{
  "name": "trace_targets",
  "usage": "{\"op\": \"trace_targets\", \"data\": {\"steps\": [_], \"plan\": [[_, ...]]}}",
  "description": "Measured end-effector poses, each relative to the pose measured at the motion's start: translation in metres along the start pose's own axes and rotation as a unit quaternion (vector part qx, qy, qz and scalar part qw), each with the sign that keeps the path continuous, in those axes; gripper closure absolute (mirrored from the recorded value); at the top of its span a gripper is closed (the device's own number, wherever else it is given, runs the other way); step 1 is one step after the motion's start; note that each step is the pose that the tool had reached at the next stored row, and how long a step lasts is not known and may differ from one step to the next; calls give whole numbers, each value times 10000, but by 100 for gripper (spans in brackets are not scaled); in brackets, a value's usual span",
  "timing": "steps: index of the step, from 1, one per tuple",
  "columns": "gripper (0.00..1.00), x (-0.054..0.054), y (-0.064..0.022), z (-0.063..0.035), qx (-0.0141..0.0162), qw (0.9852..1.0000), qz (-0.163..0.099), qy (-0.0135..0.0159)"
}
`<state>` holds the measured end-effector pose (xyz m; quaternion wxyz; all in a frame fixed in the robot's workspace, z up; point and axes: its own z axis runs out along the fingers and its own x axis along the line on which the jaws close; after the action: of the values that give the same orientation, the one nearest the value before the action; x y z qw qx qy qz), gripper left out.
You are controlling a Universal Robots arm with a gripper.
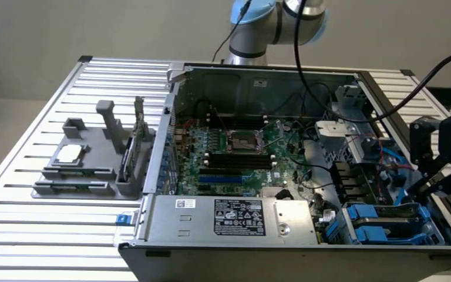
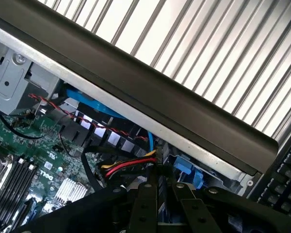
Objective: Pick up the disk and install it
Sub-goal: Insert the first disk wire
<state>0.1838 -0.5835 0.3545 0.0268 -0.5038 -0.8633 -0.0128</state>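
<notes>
Gripper (image 1: 429, 185) hangs over the open computer case (image 1: 288, 261); its hold cannot be told. Blue-framed disk (image 1: 382, 226) sits just beneath it.

You have on record: one case (image 1: 257, 88), one motherboard (image 1: 286, 155), one power supply (image 1: 234, 218), one grey fixture (image 1: 92, 176), one keyboard (image 2: 287, 177), one claw (image 2: 160, 194).
</notes>
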Motion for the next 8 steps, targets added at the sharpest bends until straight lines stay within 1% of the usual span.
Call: {"op": "trace_targets", "data": {"steps": [1,2,8], "plan": [[84,5,-9,0,-2,10000,3,9],[84,11,-18,0,-1,10000,9,11],[84,40,-72,2,1,10000,77,15]]}}
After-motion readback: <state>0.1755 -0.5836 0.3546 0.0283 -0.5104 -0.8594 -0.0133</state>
